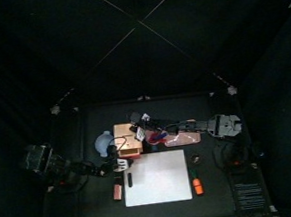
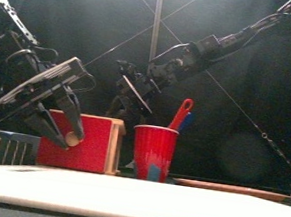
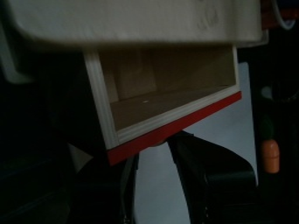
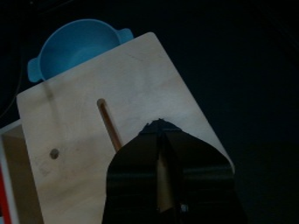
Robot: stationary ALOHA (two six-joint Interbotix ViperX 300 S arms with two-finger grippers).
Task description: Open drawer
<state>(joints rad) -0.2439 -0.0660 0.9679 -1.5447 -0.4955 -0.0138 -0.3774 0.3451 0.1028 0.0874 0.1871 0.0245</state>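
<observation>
Red cup [image 2: 154, 152] beside drawer [image 2: 88, 141]; blue bowl [image 4: 73, 48] to the drawer's left.

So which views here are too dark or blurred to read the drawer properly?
Top view: the drawer is tiny in a dim pen. Front view: it is lit, the near white sheet blurred. Left wrist view: drawer sharp, left gripper in shadow. Right wrist view: right gripper a dark silhouette.
</observation>
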